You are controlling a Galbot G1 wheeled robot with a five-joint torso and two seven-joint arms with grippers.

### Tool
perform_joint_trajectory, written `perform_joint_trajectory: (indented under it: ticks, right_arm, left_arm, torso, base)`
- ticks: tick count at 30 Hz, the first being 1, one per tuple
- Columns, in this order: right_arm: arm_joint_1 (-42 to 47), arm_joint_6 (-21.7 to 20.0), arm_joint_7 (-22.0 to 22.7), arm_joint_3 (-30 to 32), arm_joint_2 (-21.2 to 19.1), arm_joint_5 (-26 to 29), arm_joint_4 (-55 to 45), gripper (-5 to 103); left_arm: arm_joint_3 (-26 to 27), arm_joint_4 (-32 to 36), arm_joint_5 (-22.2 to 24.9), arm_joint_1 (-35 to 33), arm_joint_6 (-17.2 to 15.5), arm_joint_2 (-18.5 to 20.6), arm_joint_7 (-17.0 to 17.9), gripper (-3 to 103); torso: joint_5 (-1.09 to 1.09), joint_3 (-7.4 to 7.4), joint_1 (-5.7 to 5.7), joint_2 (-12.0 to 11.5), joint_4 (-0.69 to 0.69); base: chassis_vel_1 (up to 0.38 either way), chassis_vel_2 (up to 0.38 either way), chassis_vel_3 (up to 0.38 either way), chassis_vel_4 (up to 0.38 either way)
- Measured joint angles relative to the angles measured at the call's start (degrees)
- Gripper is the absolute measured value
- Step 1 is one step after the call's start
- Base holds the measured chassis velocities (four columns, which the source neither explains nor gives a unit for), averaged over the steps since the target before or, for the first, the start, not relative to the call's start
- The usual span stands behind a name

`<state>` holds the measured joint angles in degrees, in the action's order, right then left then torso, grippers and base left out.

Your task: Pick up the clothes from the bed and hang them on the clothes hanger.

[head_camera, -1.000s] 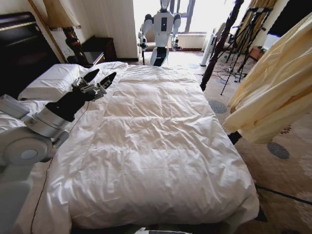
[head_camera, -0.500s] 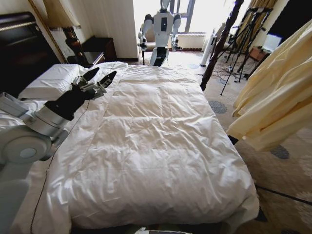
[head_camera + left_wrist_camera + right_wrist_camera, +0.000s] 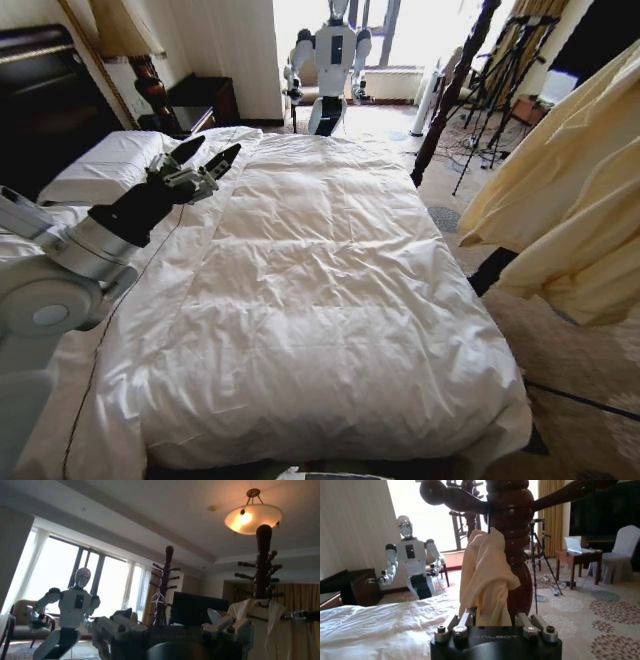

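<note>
The clothes (image 3: 570, 190) hang at the far right, off the bed (image 3: 320, 300), their lower folds cut by the head view's edge. From the right wrist, the right gripper (image 3: 492, 620) clamps the cream fabric against a dark wooden post (image 3: 512, 536) — the hanger cannot be made out. The left gripper (image 3: 205, 165) hovers over the bed's left side near a pillow (image 3: 105, 165), fingers spread and empty — the left wrist view confirms this.

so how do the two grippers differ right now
The left gripper hovers empty over the bed near the pillow, jaws open. The right gripper is shut on the clothes, holding the pale yellow fabric up against a dark wooden post beside the bed. Both are raised off the duvet.
</note>
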<state>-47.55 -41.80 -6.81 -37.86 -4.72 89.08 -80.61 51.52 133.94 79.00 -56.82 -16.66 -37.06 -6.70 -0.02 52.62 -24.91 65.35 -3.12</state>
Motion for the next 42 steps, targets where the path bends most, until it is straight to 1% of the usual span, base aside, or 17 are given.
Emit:
perform_joint_trajectory:
  ticks: [5,7,9,11,15,16,18,23,24,27,29,30,32,34,35,38,42]
  right_arm:
    - [-0.1,0.1,3.9,1.1,-4.1,0.6,-5.9,60]
    - [-0.4,2.6,6.2,1.9,-9.3,1.1,-15.8,77]
    - [-0.5,3.3,6.5,2.0,-10.1,1.3,-17.4,77]
    - [-0.8,8.0,7.2,1.0,-14.5,2.3,-25.1,92]
    - [-2.8,14.2,6.0,-3.2,-20.3,1.9,-33.1,99]
    - [-2.8,14.2,6.0,-3.2,-20.3,1.9,-33.1,99]
    - [-4.8,17.5,4.2,-7.8,-26.0,-0.2,-39.3,100]
    - [-7.3,19.8,4.0,-13.7,-32.6,-2.0,-47.2,100]
    - [-10.5,21.0,5.3,-20.9,-36.3,-5.0,-52.5,100]
    - [-13.9,22.5,5.8,-28.5,-39.5,-10.4,-55.1,100]
    - [-21.2,26.9,5.9,-46.3,-46.7,-26.1,-57.1,100]
    - [-21.2,26.9,5.9,-46.3,-46.7,-26.1,-57.1,100]
    - [-26.7,31.0,5.9,-60.8,-51.4,-39.6,-55.7,100]
    - [-28.6,32.4,6.3,-65.3,-52.2,-43.4,-54.6,100]
    - [-32.3,34.8,7.5,-72.8,-53.0,-48.8,-51.7,100]
    - [-40.3,39.7,11.2,-85.6,-52.3,-57.2,-43.5,100]
    - [-46.0,41.2,13.7,-92.8,-51.0,-60.8,-39.1,100]
  left_arm:
    - [-0.1,0.9,0.0,-0.1,0.1,-0.2,0.4,100]
    - [-0.6,1.3,0.2,0.1,0.3,-0.4,2.8,100]
    - [-0.7,1.3,0.3,0.1,0.3,-0.4,3.4,100]
    - [-1.0,1.5,0.2,-0.3,0.6,-0.7,8.2,100]
    - [-0.8,2.0,-0.7,-1.9,0.4,-1.1,14.9,100]
    - [-0.8,2.0,-0.7,-1.9,0.4,-1.1,14.9,100]
    - [0.3,2.7,-2.5,-5.4,0.4,-2.0,18.3,100]
    - [2.5,4.2,-7.7,-12.2,0.8,-5.3,18.9,100]
    - [3.1,5.1,-12.3,-16.0,1.1,-7.9,18.9,100]
    - [3.3,5.4,-17.1,-19.1,1.5,-10.2,18.6,100]
    - [3.2,4.7,-25.1,-23.7,2.6,-14.4,17.7,100]
    - [3.2,4.7,-25.1,-23.7,2.6,-14.4,17.7,100]
    - [2.4,2.7,-31.0,-26.3,4.5,-17.5,15.9,100]
    - [1.9,2.0,-32.0,-26.6,5.1,-18.2,15.5,100]
    - [0.9,0.8,-32.9,-26.9,6.0,-19.1,15.3,100]
    - [-1.6,-2.1,-34.2,-25.8,7.0,-19.9,15.0,100]
    - [-3.0,-3.7,-34.5,-24.5,7.2,-19.6,15.0,100]
  torso:
    - [0.01,0.00,0.00,0.0,0.00]
    - [-0.02,0.00,0.00,0.0,-0.01]
    - [-0.02,0.00,0.00,0.0,-0.01]
    - [-0.05,-0.01,0.01,0.0,0.00]
    - [-0.03,0.00,0.00,0.0,-0.01]
    - [-0.03,0.00,0.00,0.0,-0.01]
    - [0.03,-0.01,0.00,0.0,0.00]
    - [-0.06,-0.01,0.01,0.0,-0.02]
    - [-0.06,-0.01,0.01,0.0,0.01]
    - [-0.02,-0.01,0.01,0.0,0.02]
    - [0.02,-0.01,0.01,0.0,0.00]
    - [0.02,-0.01,0.01,0.0,0.00]
    - [0.03,-0.01,0.02,0.0,-0.01]
    - [-0.03,-0.01,0.02,0.0,0.00]
    - [-0.02,0.00,0.01,0.0,0.00]
    - [0.01,0.00,0.00,0.0,0.00]
    - [0.03,0.01,-0.01,0.0,0.01]
  base:
    - [0.000,0.000,0.000,0.000]
    - [0.000,0.000,0.000,0.000]
    - [0.000,0.000,0.000,0.000]
    - [0.000,0.000,0.000,0.000]
    - [0.000,0.000,0.000,0.000]
    - [0.000,0.000,0.000,0.000]
    - [0.000,0.000,0.000,0.000]
    - [0.000,0.000,0.000,0.000]
    - [0.000,0.000,0.000,0.000]
    - [0.000,0.000,0.000,0.000]
    - [0.000,0.000,0.000,0.000]
    - [0.000,0.000,0.000,0.000]
    - [0.000,0.000,0.000,0.000]
    - [0.000,0.000,0.000,0.000]
    - [0.000,0.000,0.000,0.000]
    - [0.000,0.000,0.000,0.000]
    - [0.000,0.000,0.000,0.000]
